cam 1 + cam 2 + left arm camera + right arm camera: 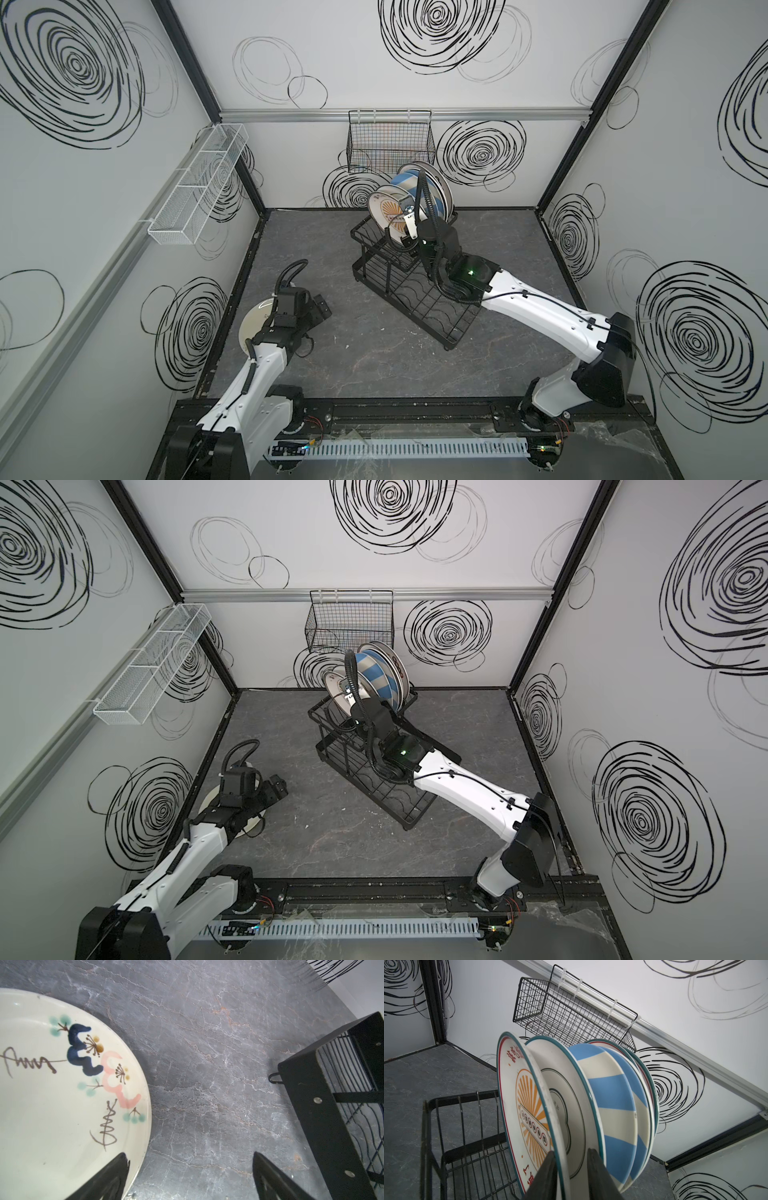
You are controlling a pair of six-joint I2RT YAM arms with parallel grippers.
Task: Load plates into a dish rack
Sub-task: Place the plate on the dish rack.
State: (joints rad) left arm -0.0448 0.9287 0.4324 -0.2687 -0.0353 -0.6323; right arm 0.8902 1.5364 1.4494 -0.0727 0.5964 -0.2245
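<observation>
Grey tabletop (374, 374); racked plates (612, 1101) upright; R hand (571, 1151) ajar astride sunburst plate (529, 1105); L hand (190, 1152) open

The walls (291, 166) are white with black scribbled spirals, joined by black corner posts (187, 58). An aluminium rail (498, 114) runs along the back wall and carries a black wire basket (390, 141). A white mesh tray (199, 183) hangs on the side wall. The floor (374, 365) is grey, marble-like
</observation>
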